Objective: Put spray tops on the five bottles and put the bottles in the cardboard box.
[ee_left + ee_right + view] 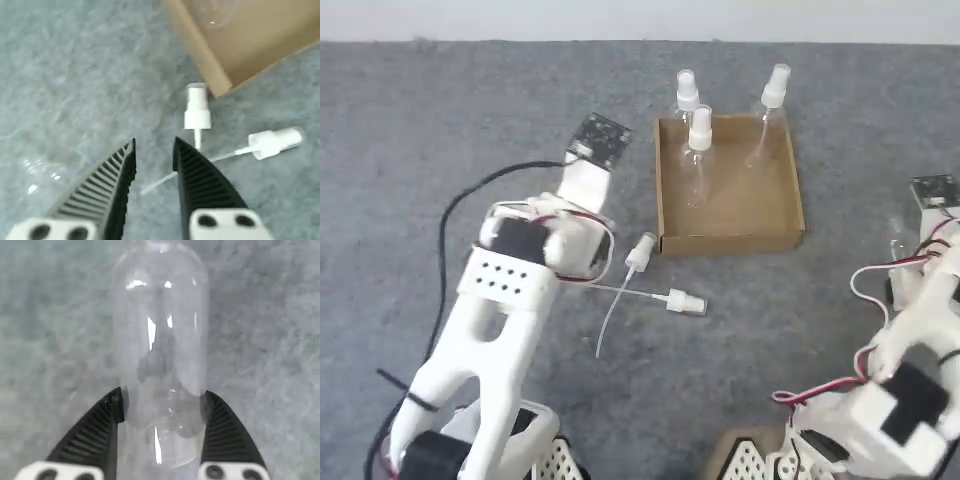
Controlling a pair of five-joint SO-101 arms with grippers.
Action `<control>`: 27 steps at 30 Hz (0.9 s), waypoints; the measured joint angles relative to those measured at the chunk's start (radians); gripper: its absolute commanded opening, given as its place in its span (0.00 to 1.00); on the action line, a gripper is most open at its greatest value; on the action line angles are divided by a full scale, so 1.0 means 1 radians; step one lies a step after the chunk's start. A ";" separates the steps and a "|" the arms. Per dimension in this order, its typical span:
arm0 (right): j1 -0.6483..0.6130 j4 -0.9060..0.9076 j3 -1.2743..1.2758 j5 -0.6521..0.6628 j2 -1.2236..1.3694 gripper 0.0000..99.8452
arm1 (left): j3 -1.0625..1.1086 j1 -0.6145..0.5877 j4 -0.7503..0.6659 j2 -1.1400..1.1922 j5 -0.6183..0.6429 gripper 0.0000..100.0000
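My left gripper [152, 150] hangs open just above the grey mat, with nothing between its fingers. Just beyond its tips lie two loose white spray tops, one [197, 112] [642, 250] by the box's corner and another [275, 141] [685, 302] beside it, both with thin dip tubes. My right gripper [162, 397] is shut on a clear bottle without a top [160, 335], with a finger against each side. The cardboard box [730, 240] holds three clear bottles with spray tops [700, 128], two of them leaning at its far side.
Glints of another clear bottle [37, 172] show on the mat beside my left gripper. The left arm [520, 270] stands left of the box, the right arm [920, 330] at the table's right edge. Open mat lies between them.
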 measured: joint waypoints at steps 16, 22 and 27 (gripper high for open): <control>0.009 -0.141 -0.012 -0.029 0.138 0.10 | -0.226 0.130 -0.034 0.494 0.061 0.13; 0.009 -0.141 -0.012 0.006 0.143 0.10 | -0.313 0.135 -0.034 0.651 0.077 0.13; 0.015 -0.141 -0.012 0.009 0.143 0.10 | -0.370 0.135 -0.038 0.721 0.077 0.13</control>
